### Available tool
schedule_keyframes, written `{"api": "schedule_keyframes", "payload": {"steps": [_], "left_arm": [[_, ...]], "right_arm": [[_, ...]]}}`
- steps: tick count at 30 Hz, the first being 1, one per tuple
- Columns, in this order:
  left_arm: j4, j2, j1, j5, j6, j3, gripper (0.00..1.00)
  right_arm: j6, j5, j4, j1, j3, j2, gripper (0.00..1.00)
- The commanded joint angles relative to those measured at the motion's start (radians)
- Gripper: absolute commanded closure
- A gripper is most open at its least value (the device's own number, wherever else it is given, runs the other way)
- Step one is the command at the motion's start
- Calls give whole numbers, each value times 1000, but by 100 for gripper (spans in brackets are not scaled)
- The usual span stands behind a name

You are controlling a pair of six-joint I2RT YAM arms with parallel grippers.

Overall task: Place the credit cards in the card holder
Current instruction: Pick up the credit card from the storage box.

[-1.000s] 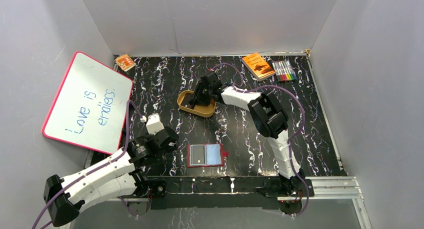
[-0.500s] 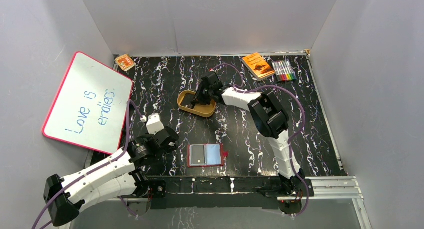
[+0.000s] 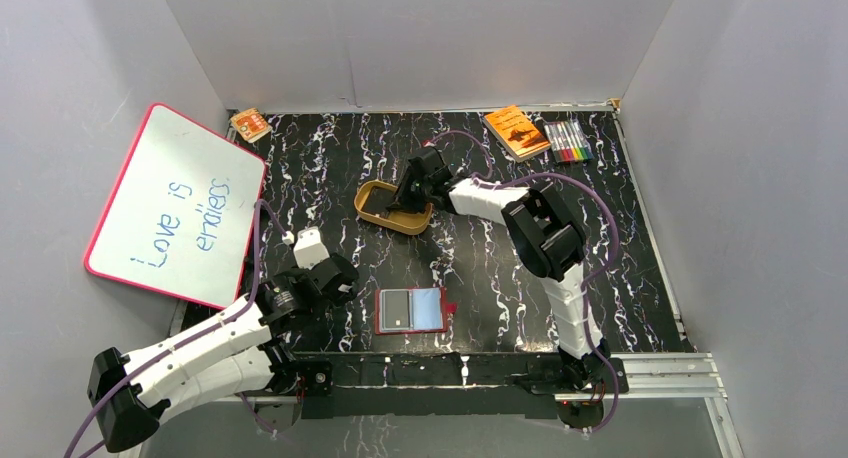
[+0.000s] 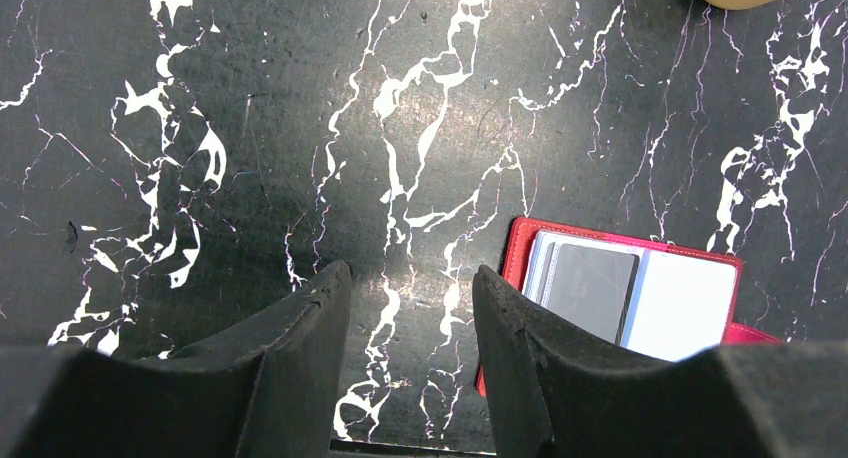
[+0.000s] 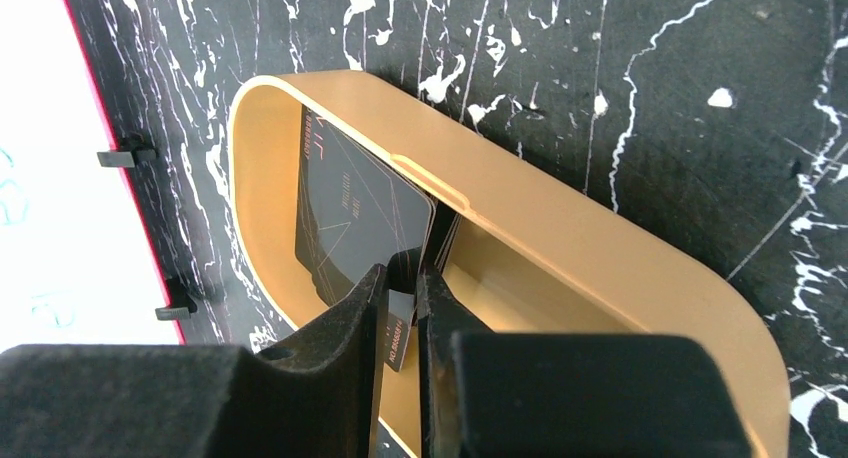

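Note:
The red card holder [image 3: 410,310] lies open near the table's front; in the left wrist view [image 4: 525,253] a black card [image 4: 590,286] sits in its left clear pocket. My left gripper [image 3: 338,283] is open and empty just left of the holder, its own view showing bare table between its fingertips [image 4: 410,278]. Black credit cards [image 5: 355,213] lean inside the tan oval dish [image 5: 560,213]. My right gripper [image 5: 403,273] reaches into the dish [image 3: 372,188], and its jaws are closing on the edge of one black card. In the top view the right gripper [image 3: 405,200] leaves most of the cards in view.
A pink-framed whiteboard [image 3: 175,206] leans at the left. An orange booklet [image 3: 516,131] and a set of markers [image 3: 567,140] lie at the back right. A small orange item [image 3: 250,125] sits at the back left. Grey walls enclose the table.
My right gripper has shifted slightly to the right over the dish. The left arm and the card holder have not moved.

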Motion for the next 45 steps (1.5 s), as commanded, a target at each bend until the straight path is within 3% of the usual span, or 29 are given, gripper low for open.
{"api": "schedule_keyframes", "payload": {"steps": [1,12,34,45], "left_arm": [[-8,0,5,-23,4,-1,54],[-12,-1,4,-23,7,9,54],[-88,-39,5,-84,-29,67,56],[-145,-53,4,-164,-42,136,55]], "right_arm": [[-18,17,-10,-8,-30,-57,80],[-3,-3,-1,-10,-65,-116,100],[180,-54,7,-17,-108,-213,100],[456,-220,-12,-99,-259,-391,100]]}}
